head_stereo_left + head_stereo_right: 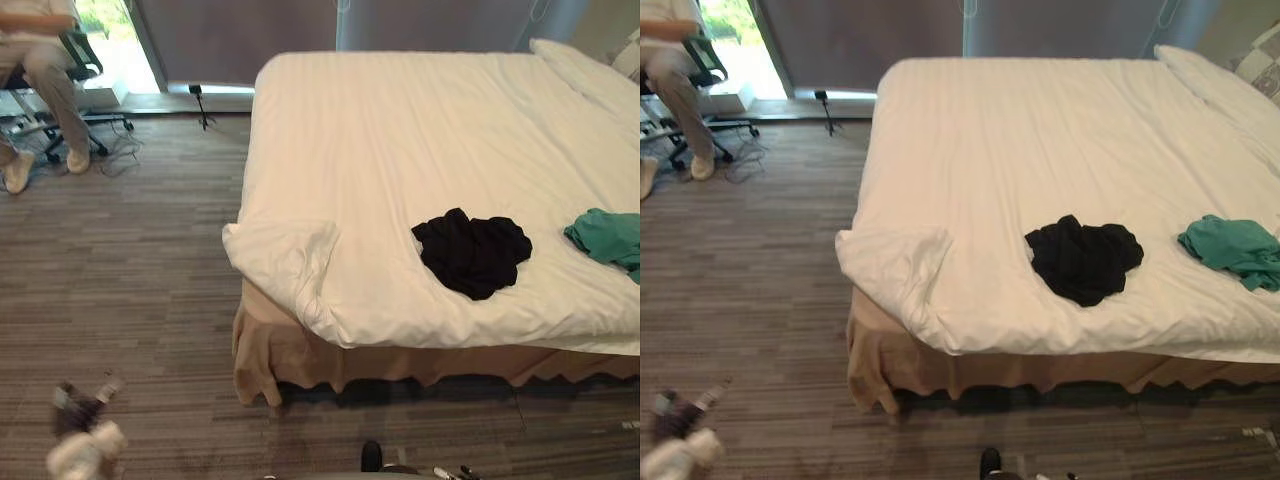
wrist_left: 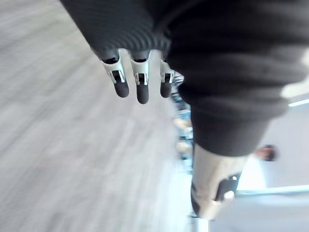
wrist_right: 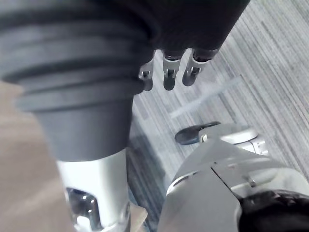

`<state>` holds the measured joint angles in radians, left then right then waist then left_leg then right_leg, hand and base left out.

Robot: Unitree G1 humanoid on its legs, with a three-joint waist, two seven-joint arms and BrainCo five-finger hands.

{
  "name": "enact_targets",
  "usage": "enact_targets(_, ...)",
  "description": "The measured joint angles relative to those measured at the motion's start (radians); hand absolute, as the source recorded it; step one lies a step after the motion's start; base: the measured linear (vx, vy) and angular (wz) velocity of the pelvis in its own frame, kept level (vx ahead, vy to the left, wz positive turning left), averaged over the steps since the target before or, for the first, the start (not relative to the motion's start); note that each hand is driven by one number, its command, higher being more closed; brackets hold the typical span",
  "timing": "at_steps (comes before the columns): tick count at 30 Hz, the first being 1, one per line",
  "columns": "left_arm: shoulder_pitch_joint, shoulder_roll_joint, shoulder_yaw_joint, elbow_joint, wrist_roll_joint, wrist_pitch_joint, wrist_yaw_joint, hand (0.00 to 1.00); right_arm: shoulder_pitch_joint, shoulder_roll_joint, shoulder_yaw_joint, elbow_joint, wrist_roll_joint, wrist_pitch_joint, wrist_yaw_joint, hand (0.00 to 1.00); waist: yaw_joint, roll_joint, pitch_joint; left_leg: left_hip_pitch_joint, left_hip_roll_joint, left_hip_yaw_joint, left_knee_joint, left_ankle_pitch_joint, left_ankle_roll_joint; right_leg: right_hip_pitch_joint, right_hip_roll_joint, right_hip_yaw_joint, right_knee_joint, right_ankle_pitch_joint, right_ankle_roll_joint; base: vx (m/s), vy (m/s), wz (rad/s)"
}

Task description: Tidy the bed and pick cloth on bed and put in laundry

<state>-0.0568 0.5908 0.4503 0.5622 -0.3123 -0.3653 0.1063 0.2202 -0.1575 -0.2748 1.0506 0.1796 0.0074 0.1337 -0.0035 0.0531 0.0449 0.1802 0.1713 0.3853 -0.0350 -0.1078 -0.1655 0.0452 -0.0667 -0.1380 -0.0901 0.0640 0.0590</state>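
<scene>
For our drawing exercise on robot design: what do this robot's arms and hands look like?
The left hand and right hand have silver fingers with dark rounded tips. A dark ribbed cover wraps each wrist and hand back; beyond it the forearm is smooth silver-grey.

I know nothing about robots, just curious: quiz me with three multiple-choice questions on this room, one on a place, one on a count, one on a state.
1. Where is the black cloth?
A. on the floor
B. on the chair
C. on the bed

2. How many loose cloths lie on the bed?
A. two
B. one
C. four

3. How is the left hand?
A. shut on a cloth
B. open, holding nothing
C. pressing the pillow

Answers:
1 C, it lies near the bed's front edge.
2 A, the black one and a green cloth.
3 B, its fingers are straight, with nothing in them.
</scene>
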Motion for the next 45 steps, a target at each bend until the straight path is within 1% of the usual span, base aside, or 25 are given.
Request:
enact_targets(3, -0.08, 0.044, -0.066, -0.079, 0.028, 0.003, -0.03, 0.0, 0.005, 0.0, 0.02, -0.025, 0.001, 0.001, -0.003, 0.0, -0.003, -0.003, -0.001, 0.005, 0.009, 0.041, -0.003, 0.008, -0.013, 0.001, 0.004, 0.001, 0.0, 0.001, -0.001, -0.01, -0.008, -0.03)
enact_targets(5, -0.155, 0.068, -0.158, -0.148, 0.062, 0.009, -0.07, 0.0, 0.009, 0.0, 0.044, -0.057, 0.019, 0.002, -0.008, 0.0, -0.006, -0.004, -0.001, 0.032, 0.011, 0.064, -0.029, 0.018, -0.018, 0.005, 0.015, 0.013, -0.003, 0.001, -0.001, -0.02, -0.028, -0.17)
enact_targets(6, -0.171, 0.07, -0.18, -0.158, 0.074, 0.012, -0.076, 0.0, 0.008, 0.0, 0.045, -0.056, 0.019, 0.002, -0.009, 0.0, -0.007, -0.004, -0.001, 0.034, 0.012, 0.067, -0.031, 0.019, -0.019, 0.004, 0.016, 0.015, -0.004, 0.001, -0.001, -0.02, -0.026, -0.16)
enact_targets(7, -0.217, 0.072, -0.249, -0.186, 0.111, 0.029, -0.098, 0.0, 0.004, 0.001, 0.049, -0.056, 0.019, 0.003, -0.009, 0.0, -0.013, -0.007, -0.002, 0.033, 0.011, 0.075, -0.032, 0.018, -0.019, 0.0, 0.017, 0.019, -0.006, 0.001, -0.001, -0.02, -0.013, -0.11)
enact_targets(9, -0.249, 0.072, -0.303, -0.196, 0.159, 0.039, -0.115, 0.0, 0.003, 0.004, 0.049, -0.056, 0.019, 0.003, -0.013, 0.0, -0.017, -0.008, -0.003, 0.031, 0.009, 0.083, -0.033, 0.018, -0.019, -0.009, 0.017, 0.026, -0.007, 0.003, -0.002, -0.01, -0.008, -0.14)
enact_targets(12, -0.286, 0.071, -0.401, -0.195, 0.217, 0.077, -0.132, 0.0, 0.003, 0.013, 0.051, -0.055, 0.018, 0.003, -0.017, 0.0, -0.038, -0.011, 0.0, 0.031, 0.008, 0.102, -0.033, 0.019, -0.019, -0.018, 0.019, 0.038, -0.004, 0.005, -0.001, 0.0, -0.01, -0.15)
enact_targets(13, -0.289, 0.067, -0.442, -0.194, 0.242, 0.1, -0.132, 0.0, 0.001, 0.019, 0.051, -0.055, 0.019, 0.0, -0.018, 0.0, -0.054, -0.011, 0.0, 0.031, 0.007, 0.109, -0.033, 0.019, -0.019, -0.027, 0.019, 0.038, -0.002, 0.012, 0.002, 0.0, -0.019, -0.17)
enact_targets(15, -0.319, 0.04, -0.5, -0.155, 0.28, 0.153, -0.132, 0.0, -0.006, 0.023, 0.059, -0.056, 0.018, -0.011, -0.026, 0.0, -0.059, -0.011, 0.009, 0.026, 0.003, 0.133, -0.032, 0.019, -0.019, -0.048, 0.022, 0.041, -0.001, 0.03, -0.001, -0.03, -0.022, -0.32)
enact_targets(16, -0.329, 0.034, -0.512, -0.142, 0.29, 0.167, -0.131, 0.0, -0.008, 0.022, 0.066, -0.057, 0.018, -0.017, -0.03, 0.0, -0.06, -0.011, 0.014, 0.025, 0.002, 0.137, -0.032, 0.019, -0.019, -0.05, 0.021, 0.041, -0.001, 0.032, 0.0, -0.08, -0.025, -0.27)
enact_targets(18, -0.359, 0.02, -0.553, -0.091, 0.318, 0.222, -0.13, 0.0, -0.013, 0.023, 0.095, -0.076, 0.019, -0.026, -0.052, 0.0, -0.075, -0.018, 0.031, 0.007, -0.007, 0.144, -0.029, 0.019, -0.018, -0.071, 0.015, 0.043, -0.001, 0.041, 0.0, -0.11, -0.029, -0.13)
enact_targets(19, -0.367, 0.017, -0.561, -0.078, 0.329, 0.23, -0.129, 0.0, -0.013, 0.023, 0.101, -0.086, 0.019, -0.025, -0.056, 0.0, -0.078, -0.02, 0.033, 0.002, -0.01, 0.146, -0.029, 0.019, -0.017, -0.081, 0.013, 0.043, -0.001, 0.045, 0.0, -0.07, -0.017, -0.12)
enact_targets(20, -0.385, 0.013, -0.57, -0.054, 0.342, 0.245, -0.128, 0.0, -0.015, 0.023, 0.113, -0.096, 0.019, -0.025, -0.06, 0.0, -0.082, -0.024, 0.042, -0.011, -0.014, 0.15, -0.027, 0.023, -0.012, -0.097, 0.01, 0.044, -0.001, 0.052, -0.003, -0.08, -0.026, -0.11)
enact_targets(21, -0.418, 0.011, -0.581, -0.013, 0.357, 0.257, -0.123, 0.0, -0.028, 0.023, 0.124, -0.1, 0.02, -0.026, -0.066, 0.0, -0.086, -0.031, 0.069, -0.032, -0.018, 0.152, -0.017, 0.025, -0.009, -0.114, 0.005, 0.045, -0.001, 0.06, -0.006, -0.17, -0.048, -0.1)
enact_targets(22, -0.47, 0.01, -0.592, 0.043, 0.367, 0.273, -0.106, 0.0, -0.052, 0.019, 0.132, -0.108, 0.025, -0.025, -0.068, 0.0, -0.095, -0.038, 0.114, -0.06, -0.024, 0.151, -0.009, 0.031, 0.0, -0.139, -0.002, 0.051, -0.001, 0.072, -0.005, -0.2, -0.057, -0.06)
enact_targets(23, -0.491, 0.01, -0.596, 0.058, 0.369, 0.281, -0.104, 0.0, -0.056, 0.018, 0.137, -0.121, 0.028, -0.025, -0.069, 0.0, -0.098, -0.042, 0.13, -0.073, -0.026, 0.151, -0.004, 0.032, 0.002, -0.152, -0.004, 0.058, -0.001, 0.079, -0.006, -0.19, -0.057, -0.07)
enact_targets(24, -0.543, 0.011, -0.601, 0.093, 0.371, 0.292, -0.089, 0.0, -0.074, 0.017, 0.154, -0.139, 0.039, -0.026, -0.073, 0.0, -0.101, -0.048, 0.175, -0.106, -0.027, 0.152, 0.019, 0.032, 0.004, -0.178, -0.01, 0.067, -0.001, 0.093, -0.007, -0.13, -0.042, -0.07)
enact_targets(25, -0.562, 0.011, -0.602, 0.108, 0.373, 0.293, -0.085, 0.0, -0.085, 0.016, 0.161, -0.141, 0.043, -0.028, -0.074, 0.0, -0.104, -0.049, 0.192, -0.116, -0.027, 0.153, 0.025, 0.032, 0.005, -0.187, -0.011, 0.07, 0.0, 0.099, -0.006, -0.15, -0.06, -0.12)
enact_targets(26, -0.603, 0.011, -0.608, 0.14, 0.39, 0.294, -0.081, 1.0, -0.105, 0.015, 0.166, -0.146, 0.062, -0.029, -0.075, 0.0, -0.111, -0.053, 0.229, -0.132, -0.027, 0.155, 0.037, 0.033, 0.008, -0.202, -0.012, 0.085, 0.0, 0.11, -0.009, -0.11, -0.051, -0.11)
enact_targets(28, -0.667, 0.011, -0.62, 0.178, 0.418, 0.295, -0.059, 1.0, -0.128, 0.013, 0.176, -0.167, 0.068, -0.029, -0.075, 0.0, -0.115, -0.061, 0.276, -0.168, -0.026, 0.163, 0.065, 0.028, 0.014, -0.235, -0.014, 0.108, 0.0, 0.126, -0.005, -0.12, -0.064, -0.2)
enact_targets(32, -0.776, 0.029, -0.646, 0.228, 0.511, 0.321, -0.027, 1.0, -0.184, -0.01, 0.205, -0.175, 0.091, -0.038, -0.076, 0.0, -0.137, -0.067, 0.362, -0.226, -0.023, 0.186, 0.116, 0.015, 0.025, -0.289, -0.018, 0.15, 0.0, 0.152, 0.003, -0.09, -0.051, -0.2)
enact_targets(34, -0.793, 0.048, -0.657, 0.229, 0.535, 0.335, -0.026, 1.0, -0.185, -0.011, 0.209, -0.178, 0.1, -0.043, -0.077, 0.0, -0.145, -0.066, 0.369, -0.249, -0.019, 0.19, 0.129, 0.007, 0.028, -0.302, -0.017, 0.158, 0.0, 0.154, 0.005, -0.05, -0.026, -0.13)
enact_targets(35, -0.799, 0.076, -0.674, 0.228, 0.571, 0.34, -0.054, 1.0, -0.185, -0.012, 0.21, -0.182, 0.102, -0.047, -0.078, 0.0, -0.15, -0.066, 0.369, -0.249, -0.018, 0.202, 0.129, -0.001, 0.032, -0.306, -0.016, 0.166, 0.0, 0.155, 0.006, -0.03, -0.018, -0.1)
enact_targets(39, -0.786, 0.104, -0.699, 0.216, 0.611, 0.349, -0.111, 1.0, -0.185, -0.015, 0.221, -0.193, 0.104, -0.048, -0.083, 0.0, -0.15, -0.065, 0.368, -0.24, -0.021, 0.207, 0.128, -0.004, 0.03, -0.302, -0.018, 0.164, 0.0, 0.15, 0.012, -0.01, -0.001, -0.02)
enact_targets(42, -0.727, 0.097, -0.705, 0.191, 0.602, 0.354, -0.133, 1.0, -0.183, -0.016, 0.22, -0.193, 0.102, -0.047, -0.081, 0.0, -0.151, -0.059, 0.363, -0.207, -0.023, 0.205, 0.122, -0.004, 0.028, -0.265, -0.02, 0.149, 0.0, 0.14, 0.026, 0.03, 0.016, 0.02)
enact_targets(45, -0.623, 0.049, -0.705, 0.158, 0.603, 0.334, -0.133, 1.0, -0.175, -0.02, 0.202, -0.159, 0.093, -0.036, -0.072, 0.0, -0.151, -0.033, 0.336, -0.162, -0.024, 0.176, 0.103, -0.005, 0.028, -0.209, -0.025, 0.11, 0.0, 0.123, 0.047, 0.06, 0.043, 0.25)
